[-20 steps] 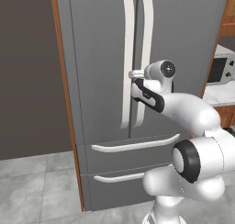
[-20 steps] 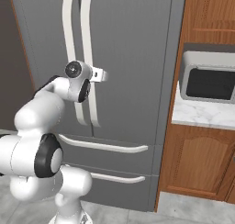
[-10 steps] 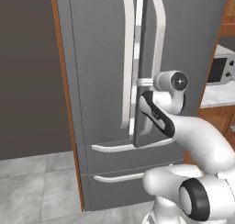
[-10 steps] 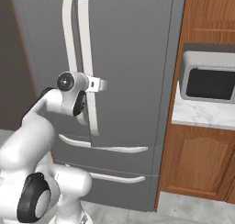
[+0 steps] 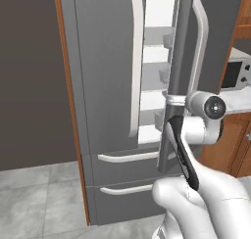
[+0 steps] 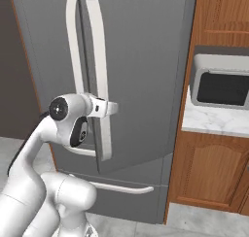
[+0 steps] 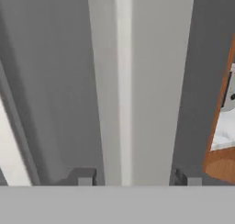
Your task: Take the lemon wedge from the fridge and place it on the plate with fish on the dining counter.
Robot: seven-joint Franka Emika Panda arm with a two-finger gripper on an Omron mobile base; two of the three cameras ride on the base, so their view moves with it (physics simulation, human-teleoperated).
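The grey fridge (image 5: 105, 61) (image 6: 146, 61) stands with its right door ajar. Through the gap I see white shelves (image 5: 157, 93). My gripper (image 6: 113, 108) (image 7: 136, 178) holds the right door's long pale handle (image 6: 99, 61) (image 7: 137, 81) at about mid-height, one fingertip pressed on each side of it. From the left base view the hand (image 5: 206, 107) sits just in front of the door's edge. The lemon wedge is hidden. The plate with fish and the dining counter are out of view.
A microwave (image 6: 223, 88) sits on a marble counter (image 6: 214, 122) over wooden cabinets (image 6: 209, 173), right of the fridge. The left door with its handle (image 5: 137, 61) stays shut. Two drawers (image 5: 122, 184) lie below. A dark wall (image 5: 29, 76) is on the left.
The right fridge door has swung from shut to ajar, drawn by my gripper on its handle. The arm has pulled back toward the base, and the white interior now shows.
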